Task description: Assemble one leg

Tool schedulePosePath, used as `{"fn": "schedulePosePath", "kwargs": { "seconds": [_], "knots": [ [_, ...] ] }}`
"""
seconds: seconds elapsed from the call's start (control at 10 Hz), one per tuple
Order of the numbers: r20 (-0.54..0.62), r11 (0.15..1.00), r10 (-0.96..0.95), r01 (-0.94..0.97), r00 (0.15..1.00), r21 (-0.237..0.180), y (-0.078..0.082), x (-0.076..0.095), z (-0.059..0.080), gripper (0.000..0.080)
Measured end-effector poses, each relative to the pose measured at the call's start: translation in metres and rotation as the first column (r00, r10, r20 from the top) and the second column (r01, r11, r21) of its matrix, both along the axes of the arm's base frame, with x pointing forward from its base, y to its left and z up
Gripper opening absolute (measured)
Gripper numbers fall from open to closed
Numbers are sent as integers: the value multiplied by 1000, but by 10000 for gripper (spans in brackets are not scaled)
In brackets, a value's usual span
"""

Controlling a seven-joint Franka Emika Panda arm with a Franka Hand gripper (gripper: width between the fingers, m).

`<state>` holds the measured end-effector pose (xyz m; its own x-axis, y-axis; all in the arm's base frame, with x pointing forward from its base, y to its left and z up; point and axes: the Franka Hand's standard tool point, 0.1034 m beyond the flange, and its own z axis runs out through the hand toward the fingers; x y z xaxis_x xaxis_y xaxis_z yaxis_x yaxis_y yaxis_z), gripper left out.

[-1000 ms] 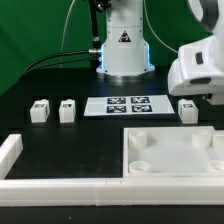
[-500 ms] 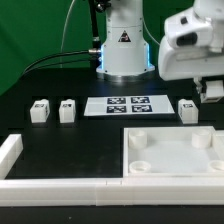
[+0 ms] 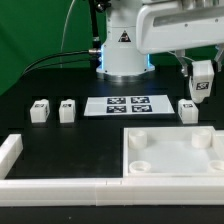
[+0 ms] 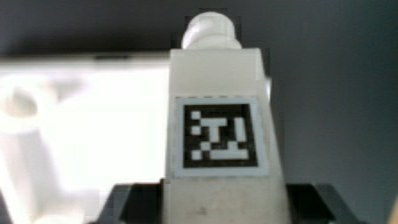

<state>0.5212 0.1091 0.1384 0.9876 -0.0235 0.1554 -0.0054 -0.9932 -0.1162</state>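
Observation:
My gripper (image 3: 201, 78) is shut on a leg (image 3: 201, 84), a small white post with a black-and-white tag, and holds it in the air at the exterior view's right. In the wrist view the leg (image 4: 221, 120) fills the middle between the dark fingers (image 4: 139, 205), its tag facing the camera and a peg at its far end. Three more legs lie on the table: two at the exterior view's left (image 3: 39, 110) (image 3: 67, 109) and one at the right (image 3: 187, 109), just below the held one. The large white panel (image 3: 170, 152) lies in front.
The marker board (image 3: 128, 104) lies flat in the middle before the robot base (image 3: 124, 55). A long white rail (image 3: 50, 184) runs along the front edge, with a raised end at the exterior view's left. The panel also shows behind the leg in the wrist view (image 4: 71, 110).
The arm's wrist has risen and turned. The held leg has come into plain view and shifted slightly to the exterior view's left, above the right-hand lying leg. The parts on the table have not moved.

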Motion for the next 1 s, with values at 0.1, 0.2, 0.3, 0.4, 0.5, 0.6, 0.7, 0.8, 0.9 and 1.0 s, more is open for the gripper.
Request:
{"fn": "schedulePosePath", "kwargs": {
  "seconds": [0.1, 0.2, 0.3, 0.4, 0.5, 0.6, 0.7, 0.8, 0.9, 1.0],
  "knots": [
    [1, 1000, -1, 1, 1000, -1, 3, -9, -6, 294],
    [-7, 1000, 3, -3, 1000, -2, 4, -12, -8, 294],
    [-6, 1000, 2, -2, 1000, -2, 3, -11, -8, 294],
    [-4, 1000, 2, -2, 1000, -2, 3, -11, -8, 294],
    [43, 1000, 0, 0, 999, 0, 4, -8, -7, 294],
    [68, 1000, 1, -1, 998, 2, 5, -6, -7, 294],
    [172, 1000, 8, -9, 985, 8, 11, 5, -6, 294],
    [279, 1000, 25, -27, 960, 6, 12, 14, -4, 294],
    [341, 999, 45, -45, 939, -6, 8, 21, -4, 294],
    [362, 998, 69, -65, 930, -24, 3, 28, -7, 294]
  ]
}}
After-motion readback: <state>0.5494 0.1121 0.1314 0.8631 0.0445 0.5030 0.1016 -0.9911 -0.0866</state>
